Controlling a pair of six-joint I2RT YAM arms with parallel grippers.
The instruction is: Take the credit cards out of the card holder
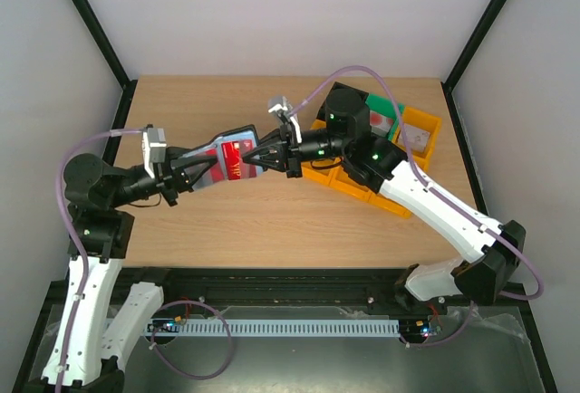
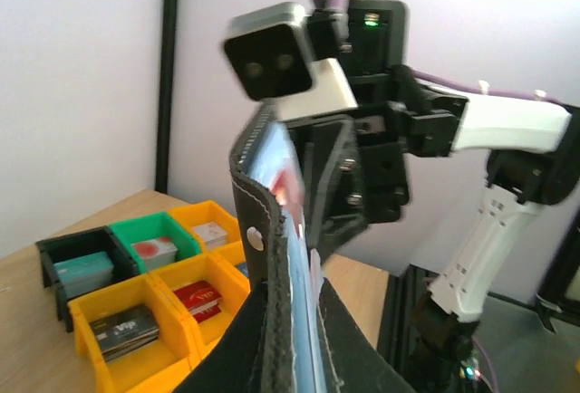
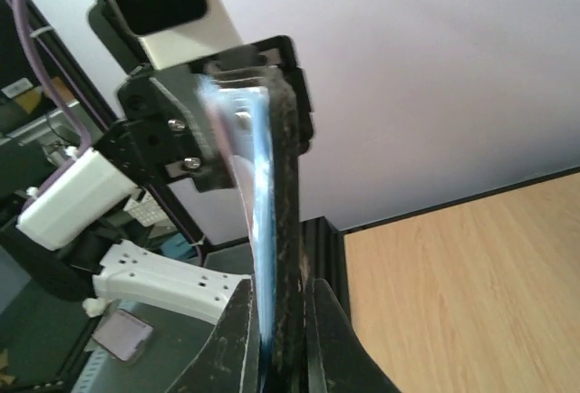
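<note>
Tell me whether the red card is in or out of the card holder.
Still in. The red card lies against the card holder, held between the left gripper and the right gripper, both shut on it.

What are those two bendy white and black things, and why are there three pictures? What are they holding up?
They are two robot arms mounted on a dark metal frame at the edge of a wooden table. One picture comes from a camera high above. The other two come from small cameras fixed on each arm's wrist, so each one looks along its own fingers at the other arm.

Each arm ends in a pincer with two fingers. The left gripper and the right gripper are both pinched shut on a black card holder, one at each end, lifting it above the table. It is folded open, and a red card shows inside.

At the right of the table stand yellow, green and black bins with small things in them.
</note>
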